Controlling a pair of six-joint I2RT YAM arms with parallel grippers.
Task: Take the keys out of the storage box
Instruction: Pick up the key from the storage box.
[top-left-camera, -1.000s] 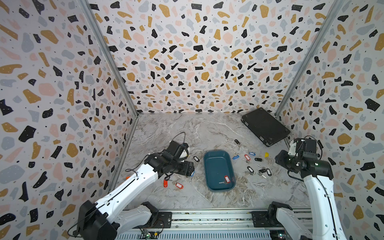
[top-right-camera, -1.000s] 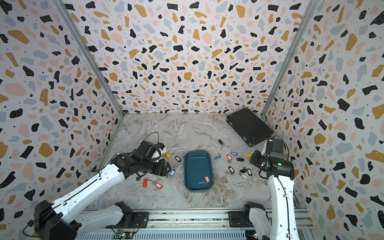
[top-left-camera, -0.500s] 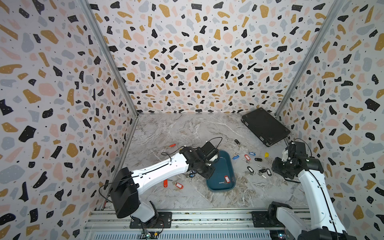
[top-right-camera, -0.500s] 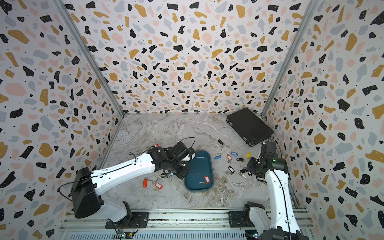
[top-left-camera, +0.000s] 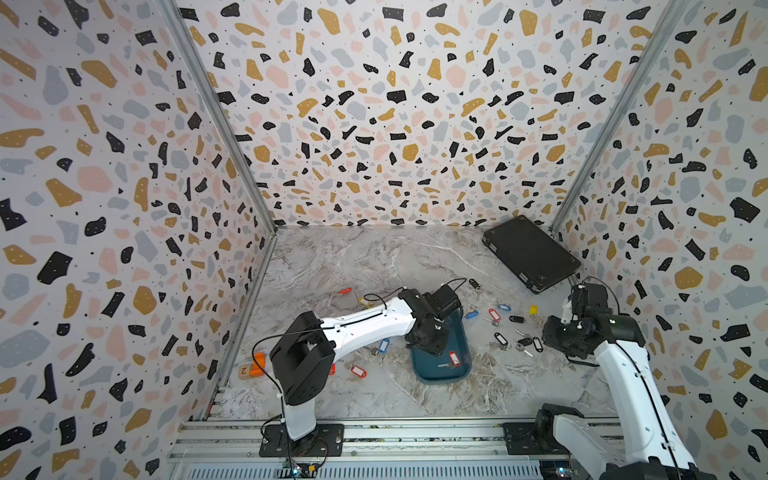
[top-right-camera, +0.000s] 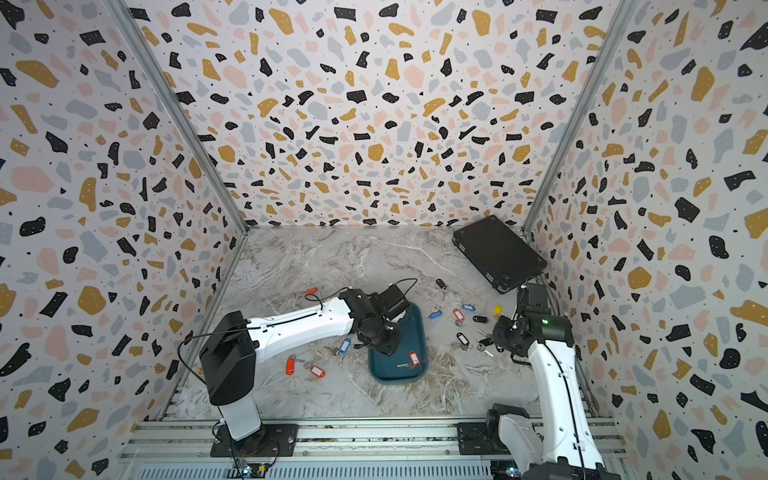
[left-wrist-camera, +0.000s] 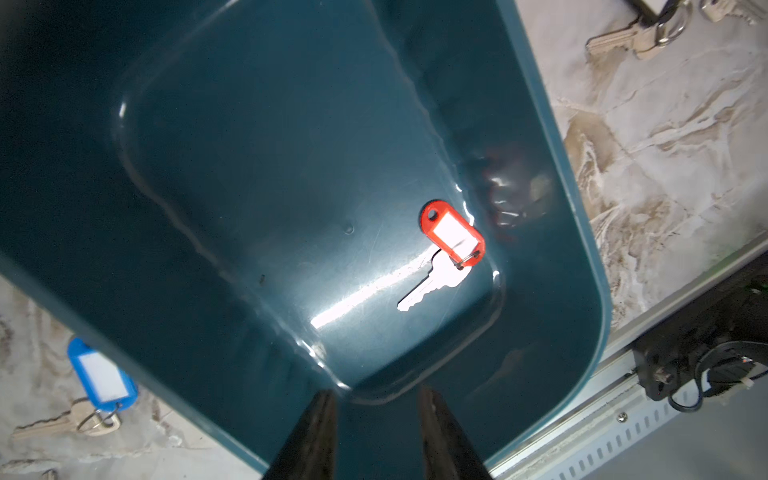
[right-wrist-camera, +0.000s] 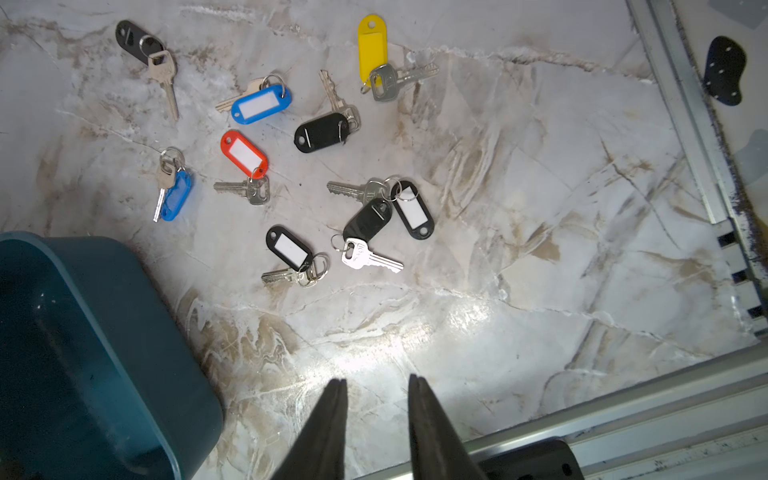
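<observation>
Marbled tabletop (top-left-camera: 374, 266), speckled walls on three sides. I see the storage box (top-left-camera: 440, 377) near mid-tabletop, with one red-tagged key (left-wrist-camera: 452, 235) lying flat near a corner of its floor. Left tool (left-wrist-camera: 376, 395) hangs over the box, fingers parted, nothing between them. Right tool (right-wrist-camera: 376, 380) is likewise spread and empty over bare marble. Other keys (right-wrist-camera: 322, 132) lie scattered beside the box.

A robot lab's test booth is showing here: speckled panels (top-left-camera: 374, 104) are closing in the marble-print tabletop (top-left-camera: 353, 257) at 9, 12 and 3 o'clock, metal posts (top-left-camera: 218, 120) are running up both far corners, and a slotted aluminium rail (top-left-camera: 415, 434) is lying along 6 o'clock, carrying the bolted base plates (top-left-camera: 301, 441) of the white left arm (top-left-camera: 365, 326) and the white right arm (top-left-camera: 623, 374).
</observation>
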